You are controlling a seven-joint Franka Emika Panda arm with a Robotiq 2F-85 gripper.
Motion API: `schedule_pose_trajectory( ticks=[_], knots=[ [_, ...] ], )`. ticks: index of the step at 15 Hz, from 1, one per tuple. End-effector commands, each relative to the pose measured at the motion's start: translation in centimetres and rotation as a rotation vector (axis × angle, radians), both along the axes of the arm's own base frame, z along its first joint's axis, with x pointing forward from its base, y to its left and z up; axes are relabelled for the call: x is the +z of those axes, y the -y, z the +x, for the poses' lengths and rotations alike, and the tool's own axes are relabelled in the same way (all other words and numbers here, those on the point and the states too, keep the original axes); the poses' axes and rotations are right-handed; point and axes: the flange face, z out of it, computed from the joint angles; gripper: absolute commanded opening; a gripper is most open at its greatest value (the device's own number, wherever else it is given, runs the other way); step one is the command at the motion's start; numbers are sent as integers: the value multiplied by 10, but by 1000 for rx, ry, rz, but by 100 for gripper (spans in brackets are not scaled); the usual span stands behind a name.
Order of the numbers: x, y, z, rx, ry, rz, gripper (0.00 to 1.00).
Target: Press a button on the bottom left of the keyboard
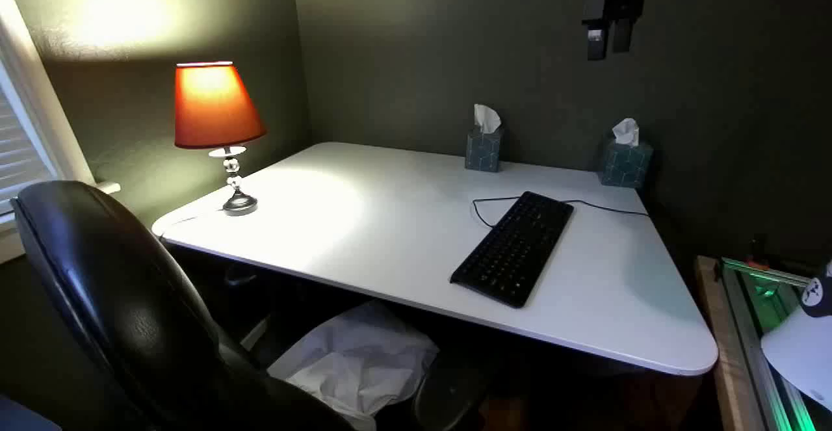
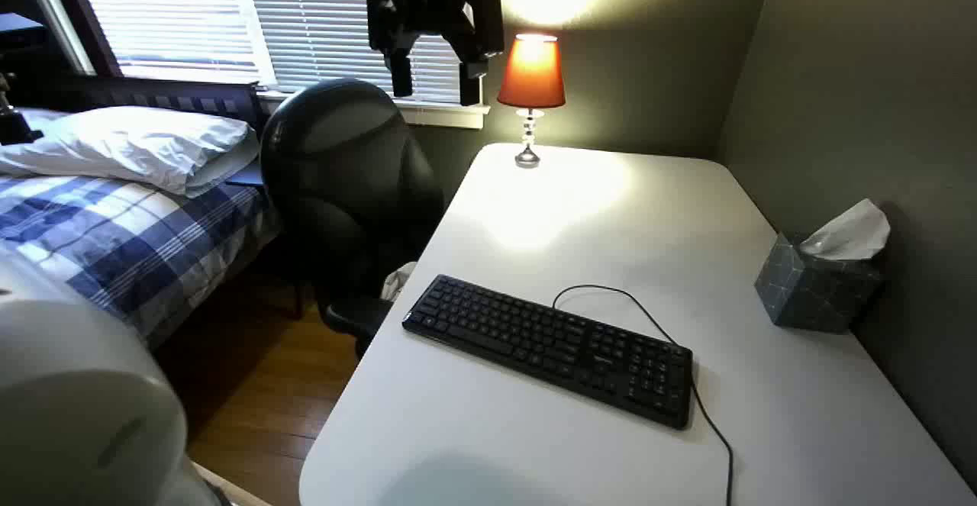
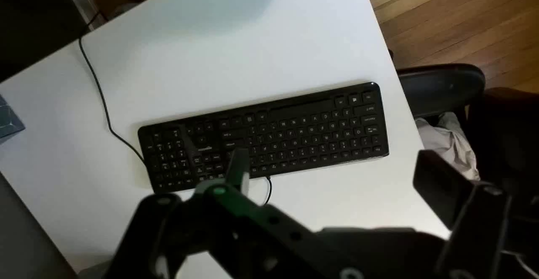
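1. The claw [image 2: 436,85] hangs in the air above the counter [image 2: 664,262], its two fingers [image 3: 442,188] spread wide apart.
2. Below the claw, and well apart from it, the black keyboard [image 2: 549,344] lies flat on the counter.
3. In the wrist view the keyboard stretches across beyond the claw, upside down to the camera, and one finger overlaps its edge. The bottom-left keys [image 3: 367,96] show past the gap between the fingers, nearer the right-hand one in that view.
4. The thin cable [image 2: 730,472] lies on the counter, also below the claw; a short piece shows just beside the claw in the wrist view.
5. A lit lamp [image 2: 532,71] shows to the right of the claw in an exterior view.
6. A tissue box [image 1: 626,164] shows under the claw in an exterior view, another tissue box [image 1: 483,153] slightly higher and left of that box.
7. In an exterior view, window blinds [image 2: 317,25] show behind the claw, with a chair [image 2: 336,178] below and left, and a bed [image 2: 122,231] farther left.
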Motion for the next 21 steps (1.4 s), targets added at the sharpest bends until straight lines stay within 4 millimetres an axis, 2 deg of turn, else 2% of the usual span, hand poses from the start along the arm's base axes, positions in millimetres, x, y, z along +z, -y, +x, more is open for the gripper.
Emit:
schedule_pose_trajectory(
  ticks=[1,6,7,9,15,18,21],
  knots=[
    [1,0,0,0,-1,0,100],
    [1,0,0,0,-1,0,100],
    [-10,-1,11,17,-15,-2,100],
    [-27,-8,21,39,-50,-14,100],
    [-114,-53,56,130,-224,-58,100],
    [-163,-60,77,148,-312,-29,100],
    [-207,-58,92,169,-388,8,100]
  ],
)
